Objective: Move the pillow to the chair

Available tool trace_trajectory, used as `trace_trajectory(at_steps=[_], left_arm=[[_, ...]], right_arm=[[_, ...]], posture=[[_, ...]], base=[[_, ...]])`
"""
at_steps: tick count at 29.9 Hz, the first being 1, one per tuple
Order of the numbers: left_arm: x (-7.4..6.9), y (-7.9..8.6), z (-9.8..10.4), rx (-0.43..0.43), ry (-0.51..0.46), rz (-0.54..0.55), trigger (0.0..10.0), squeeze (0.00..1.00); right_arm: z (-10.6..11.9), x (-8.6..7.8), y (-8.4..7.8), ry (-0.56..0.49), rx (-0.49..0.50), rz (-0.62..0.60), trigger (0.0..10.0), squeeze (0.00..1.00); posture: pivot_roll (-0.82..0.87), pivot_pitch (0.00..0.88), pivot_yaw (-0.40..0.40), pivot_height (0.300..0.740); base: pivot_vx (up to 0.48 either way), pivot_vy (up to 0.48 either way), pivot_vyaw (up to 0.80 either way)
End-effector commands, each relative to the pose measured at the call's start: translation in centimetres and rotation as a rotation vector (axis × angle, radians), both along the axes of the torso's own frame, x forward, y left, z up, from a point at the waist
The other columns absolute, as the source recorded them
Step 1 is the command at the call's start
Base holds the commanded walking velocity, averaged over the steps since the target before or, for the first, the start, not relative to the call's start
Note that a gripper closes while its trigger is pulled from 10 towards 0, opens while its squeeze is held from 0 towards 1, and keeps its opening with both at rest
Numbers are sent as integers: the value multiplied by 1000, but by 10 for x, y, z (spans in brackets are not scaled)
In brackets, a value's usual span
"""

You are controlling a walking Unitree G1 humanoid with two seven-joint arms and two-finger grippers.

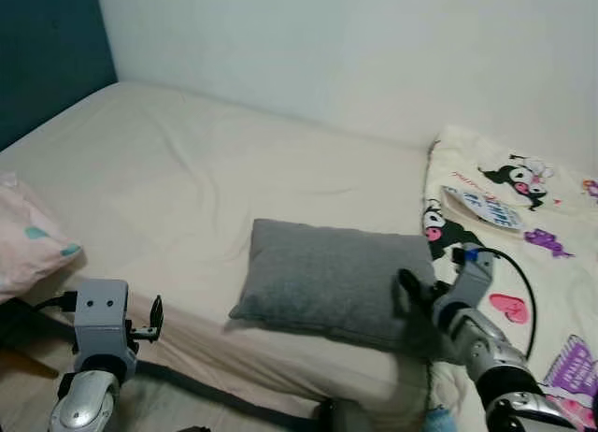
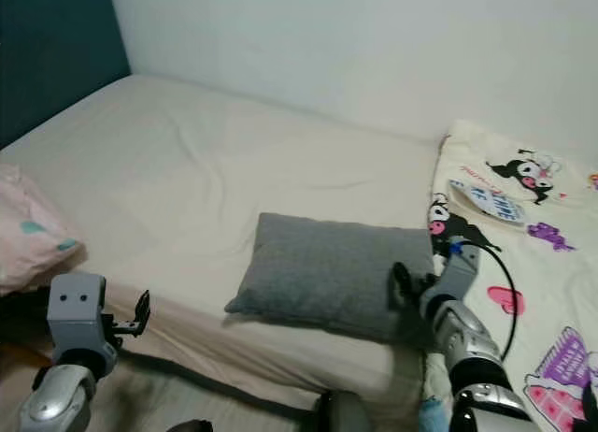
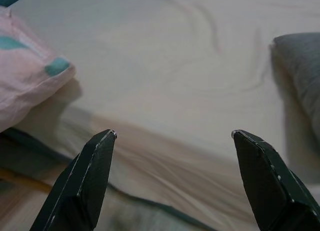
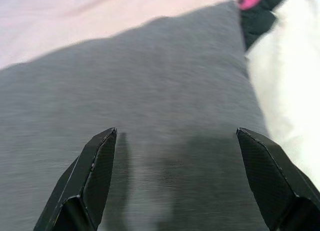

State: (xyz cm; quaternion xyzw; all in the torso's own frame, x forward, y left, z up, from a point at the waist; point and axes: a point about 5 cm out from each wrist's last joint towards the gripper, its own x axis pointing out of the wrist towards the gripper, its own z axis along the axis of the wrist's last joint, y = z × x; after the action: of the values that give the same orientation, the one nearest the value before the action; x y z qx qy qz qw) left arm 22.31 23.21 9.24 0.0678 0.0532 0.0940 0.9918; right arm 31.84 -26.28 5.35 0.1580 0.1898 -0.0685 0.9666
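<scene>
The right gripper [image 4: 175, 141] hovers over the right end of the grey pillow [image 1: 327, 280], its two black fingers spread wide with nothing between them; the wrist view shows the grey cloth close beneath the tips, but whether they touch it I cannot tell. The left gripper [image 3: 172, 136] is likewise wide open and empty, held low at the near left, off the bed's near edge and well apart from the pillow.

The pillow looks light and soft, so it should sag and fold when lifted by one end. A pinch on the near right corner or along the right edge, gathering a good fold of cloth and stuffing, seems the surest hold; the weave looks rough enough not to slip.

It is a plain grey rectangle with a fine woven texture, lying flat on the cream bed sheet [image 1: 187, 170] near the bed's front edge. Its right end lies just beside a white cartoon-printed blanket [image 1: 523, 226]. A pink pillow [image 1: 28, 245] sits at the far left of the bed
</scene>
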Motion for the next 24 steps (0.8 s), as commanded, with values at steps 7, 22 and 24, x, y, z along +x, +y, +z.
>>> trace_trajectory(at_steps=[7,22,24], left_arm=[[-7,1,2,25,25,-18,10000,0],[-17,16,21,87,31,-15,10000,0],[-17,16,21,87,31,-15,10000,0]], right_arm=[[-19,-19,-16,88,-27,-113,10000,0],[-38,-29,-2,9,437,-209,10000,0],[-38,-29,-2,9,437,-209,10000,0]], posture=[[54,29,-95,531],[82,146,-65,531],[82,146,-65,531]], base=[[0,0,0],[0,0,0],[0,0,0]])
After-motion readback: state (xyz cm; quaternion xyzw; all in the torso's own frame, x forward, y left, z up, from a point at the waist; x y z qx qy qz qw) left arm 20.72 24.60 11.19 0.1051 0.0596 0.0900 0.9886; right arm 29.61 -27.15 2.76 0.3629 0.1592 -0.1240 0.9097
